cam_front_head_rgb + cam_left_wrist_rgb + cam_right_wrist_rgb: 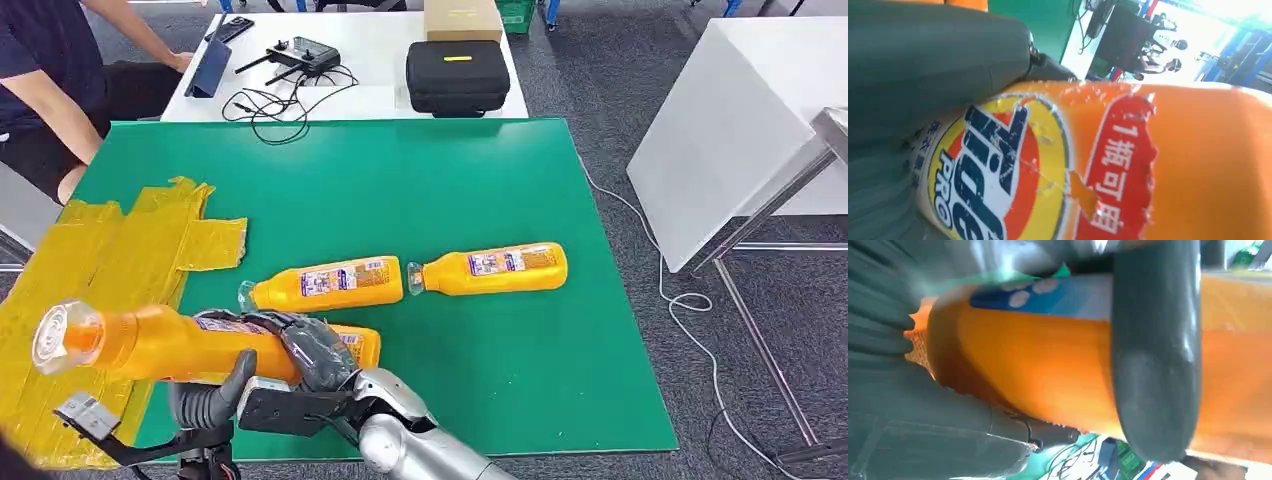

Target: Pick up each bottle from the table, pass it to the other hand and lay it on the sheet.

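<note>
Head view looks down; wrist views press close on held bottle (190, 345).

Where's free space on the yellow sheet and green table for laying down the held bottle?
The yellow sheet is bare from its far edge to the held bottle. The green table is bare from its far edge to the two lying bottles, and along its right side. It is crowded where the right hand and left hand hold the bottle.
</note>
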Controlling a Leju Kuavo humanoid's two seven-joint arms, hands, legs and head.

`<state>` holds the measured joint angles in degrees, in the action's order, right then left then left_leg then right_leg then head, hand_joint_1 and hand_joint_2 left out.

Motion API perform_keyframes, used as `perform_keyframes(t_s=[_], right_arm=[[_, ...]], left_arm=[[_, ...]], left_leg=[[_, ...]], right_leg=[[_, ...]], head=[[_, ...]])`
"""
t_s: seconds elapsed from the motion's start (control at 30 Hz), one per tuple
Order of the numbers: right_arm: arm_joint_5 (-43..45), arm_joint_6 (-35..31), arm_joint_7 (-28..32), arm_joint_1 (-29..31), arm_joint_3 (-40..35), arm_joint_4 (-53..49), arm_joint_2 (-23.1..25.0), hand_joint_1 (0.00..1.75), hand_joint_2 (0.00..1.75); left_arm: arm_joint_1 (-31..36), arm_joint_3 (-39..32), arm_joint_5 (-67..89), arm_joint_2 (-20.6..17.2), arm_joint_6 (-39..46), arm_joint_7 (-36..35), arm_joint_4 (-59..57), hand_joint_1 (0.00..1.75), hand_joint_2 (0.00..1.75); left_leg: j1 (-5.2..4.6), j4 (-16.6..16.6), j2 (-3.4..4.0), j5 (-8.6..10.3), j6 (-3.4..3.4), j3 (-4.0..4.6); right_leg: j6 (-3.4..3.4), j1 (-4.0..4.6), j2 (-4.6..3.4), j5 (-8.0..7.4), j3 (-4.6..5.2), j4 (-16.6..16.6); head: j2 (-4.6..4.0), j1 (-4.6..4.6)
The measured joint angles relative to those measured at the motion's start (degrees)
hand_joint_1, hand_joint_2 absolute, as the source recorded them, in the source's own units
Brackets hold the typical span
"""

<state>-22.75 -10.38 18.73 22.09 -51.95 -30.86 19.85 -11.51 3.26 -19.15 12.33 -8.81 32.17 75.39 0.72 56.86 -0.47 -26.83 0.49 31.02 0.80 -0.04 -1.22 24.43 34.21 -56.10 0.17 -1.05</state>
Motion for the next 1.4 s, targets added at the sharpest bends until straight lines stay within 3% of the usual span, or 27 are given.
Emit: perform_keyframes(t_s=[0.23, 0.47, 0.97, 1.1, 1.27, 1.4], right_arm=[[-2.12, 0.09, 1.18, -0.62, 2.28, -1.95, -0.42, 0.00, 0.00], [-4.81, 1.31, 0.72, -3.09, 6.56, -6.60, -1.42, 0.00, 0.00], [-5.03, 1.35, 0.79, -4.03, 8.04, -8.31, -1.75, 0.00, 0.00], [-5.77, 2.05, 1.68, -6.01, 10.77, -12.21, -2.62, 0.00, 0.00], [-5.20, 5.34, 3.48, -10.14, 15.43, -20.14, -4.88, 0.00, 0.00], [-3.25, 5.27, 6.63, -12.61, 16.66, -22.82, -7.00, 0.00, 0.00]], left_arm=[[1.72, -3.63, 9.89, -0.07, 6.34, 0.37, 1.68, 1.75, 1.75], [3.65, -7.87, 12.83, -0.20, 6.62, 0.31, 1.94, 1.75, 1.75], [3.88, -9.22, 14.52, -0.17, 8.01, 0.57, 2.25, 1.75, 1.75], [5.34, -11.15, 29.54, -1.34, 23.86, 1.53, 2.21, 1.75, 1.75], [10.16, -16.97, 54.64, -6.96, 45.59, 1.42, -3.92, 1.75, 1.75], [15.98, -29.26, 91.00, -9.36, 48.65, 1.26, -12.71, 1.75, 1.75]], left_leg=[[0.00, 0.00, -0.01, 0.00, 0.00, -0.01], [0.01, 0.00, -0.01, 0.00, 0.00, -0.01], [0.01, 0.00, -0.01, 0.00, 0.00, -0.01], [0.02, 0.00, -0.03, 0.01, 0.00, 0.00], [0.04, -0.01, -0.07, 0.01, -0.01, -0.03], [0.07, -0.02, -0.04, 0.02, -0.02, -0.03]], right_leg=[[0.00, 0.00, 0.01, 0.00, -0.01, 0.00], [0.00, 0.00, 0.00, 0.00, -0.02, -0.01], [0.00, 0.00, 0.01, 0.00, -0.02, -0.01], [0.00, 0.01, 0.01, 0.00, -0.02, -0.01], [-0.02, 0.03, 0.03, 0.01, -0.03, -0.01], [-0.02, 0.04, 0.01, 0.00, -0.05, -0.03]], head=[[0.00, 0.00], [0.00, 0.02], [0.00, 0.02], [0.00, 0.07], [0.00, 0.02], [0.00, 0.07]])
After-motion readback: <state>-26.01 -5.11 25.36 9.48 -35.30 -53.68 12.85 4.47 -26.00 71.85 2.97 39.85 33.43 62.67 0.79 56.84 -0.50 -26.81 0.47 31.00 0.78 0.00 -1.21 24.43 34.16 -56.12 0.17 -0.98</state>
